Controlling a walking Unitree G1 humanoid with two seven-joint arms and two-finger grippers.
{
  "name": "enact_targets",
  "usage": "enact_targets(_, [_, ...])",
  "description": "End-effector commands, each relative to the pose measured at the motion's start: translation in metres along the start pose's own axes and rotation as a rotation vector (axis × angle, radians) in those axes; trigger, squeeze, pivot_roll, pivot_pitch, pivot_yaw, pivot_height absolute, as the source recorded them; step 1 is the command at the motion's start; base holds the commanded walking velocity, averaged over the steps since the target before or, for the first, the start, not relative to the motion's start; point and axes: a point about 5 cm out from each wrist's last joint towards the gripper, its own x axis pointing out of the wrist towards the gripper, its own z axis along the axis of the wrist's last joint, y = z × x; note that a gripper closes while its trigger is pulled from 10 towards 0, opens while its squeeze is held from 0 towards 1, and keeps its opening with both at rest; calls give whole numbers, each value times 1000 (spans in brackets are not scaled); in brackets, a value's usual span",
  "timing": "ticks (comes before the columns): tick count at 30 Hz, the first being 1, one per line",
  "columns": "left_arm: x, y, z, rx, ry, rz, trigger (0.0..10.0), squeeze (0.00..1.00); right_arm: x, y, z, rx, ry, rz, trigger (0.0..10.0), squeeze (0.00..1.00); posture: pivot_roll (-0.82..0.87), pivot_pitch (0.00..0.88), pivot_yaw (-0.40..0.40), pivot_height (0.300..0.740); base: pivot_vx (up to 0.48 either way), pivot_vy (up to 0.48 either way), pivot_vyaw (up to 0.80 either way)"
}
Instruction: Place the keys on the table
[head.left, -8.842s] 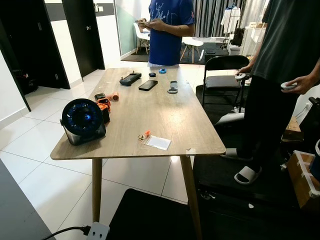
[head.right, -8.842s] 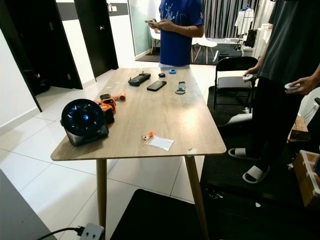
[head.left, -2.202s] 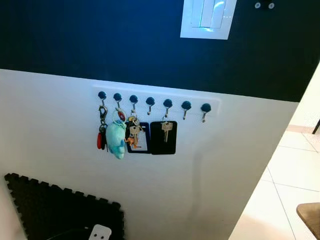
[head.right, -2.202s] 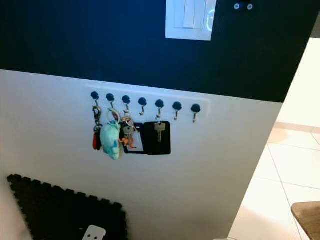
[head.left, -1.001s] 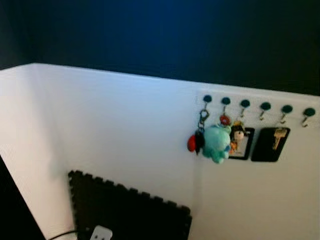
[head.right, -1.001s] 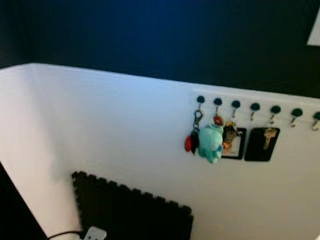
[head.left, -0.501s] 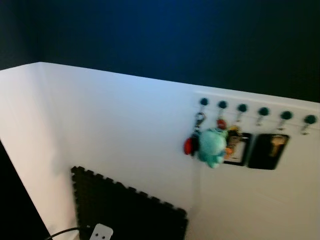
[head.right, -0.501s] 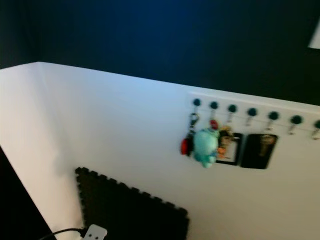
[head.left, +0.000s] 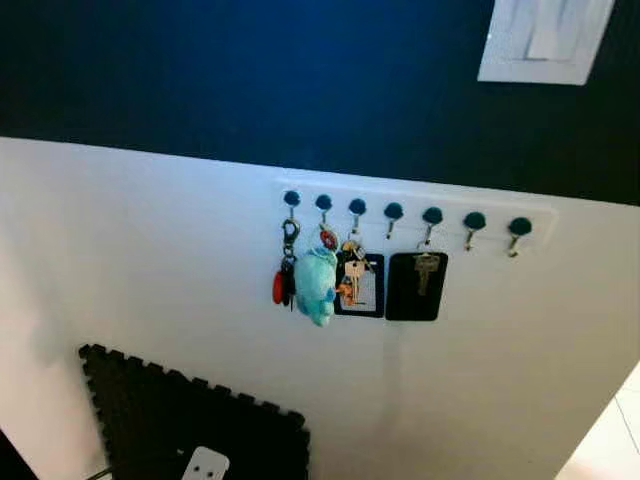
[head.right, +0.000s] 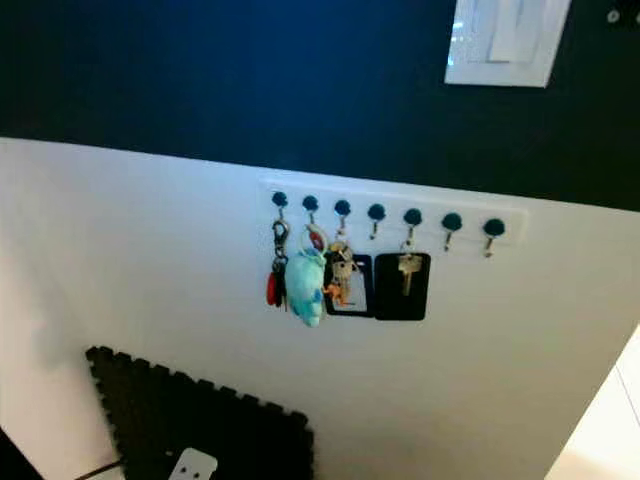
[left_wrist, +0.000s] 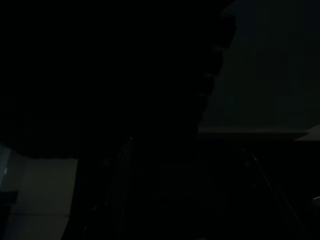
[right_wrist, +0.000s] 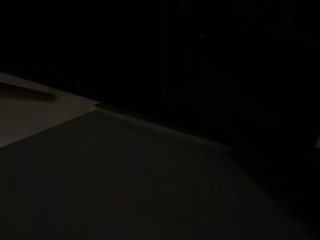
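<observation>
A white rack (head.left: 405, 199) with several dark-knobbed hooks is fixed to the white lower part of a wall, near the middle of the head views. From its left hooks hang a red fob (head.left: 279, 288), a teal plush toy (head.left: 316, 286) and a bunch of keys (head.left: 352, 281) with an orange charm over a black-framed tag. A single key (head.left: 424, 270) hangs in front of a black tag (head.left: 415, 296). The right hooks are bare. Both wrist views are very dark, with faint floor and shadowy shapes.
The wall's upper part is dark blue, with a white light switch plate (head.left: 543, 40) at the top right. A black foam mat (head.left: 190, 425) leans against the wall low on the left, and a white piece of my left arm shows in front of it. Pale floor tile (head.left: 612, 452) shows at the lower right.
The camera has swung: the key rack now sits near the picture's middle instead of at its right, sharper, and the switch plate has come into the picture. The keys hang as before.
</observation>
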Motion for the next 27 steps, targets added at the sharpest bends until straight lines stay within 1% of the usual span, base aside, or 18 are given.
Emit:
enact_targets(1, [-3, 4, -4, 13, 21, 8, 10000, 0, 0, 3, -2, 13, 10, 9, 10000, 0, 67, 21, 19, 740, 0, 0, 0])
enact_targets(5, [-2, 4, -4, 21, 26, 14, 10000, 0, 0, 3, -3, 15, 11, 8, 10000, 0, 67, 21, 19, 740, 0, 0, 0])
enact_targets(7, [-2, 5, -5, 11, 39, 17, 10000, 0, -1, 3, -3, 16, 12, 7, 10000, 0, 68, 21, 20, 740, 0, 0, 0])
enact_targets(9, [-2, 3, -5, 11, 35, 3, 10000, 0, -1, 3, -3, 16, 12, 7, 10000, 0, 68, 21, 20, 740, 0, 0, 0])
enact_targets(15, [-3, 2, -7, 17, 42, -9, 10000, 0, -1, 3, -4, 16, 12, 6, 10000, 0, 67, 20, 21, 740, 0, 480, 0])
enact_targets(27, [-3, 4, -4, 45, 22, -21, 10000, 0, -2, 3, -4, 28, 6, 4, 10000, 0, 66, 7, 30, 740, 0, 0, 0])
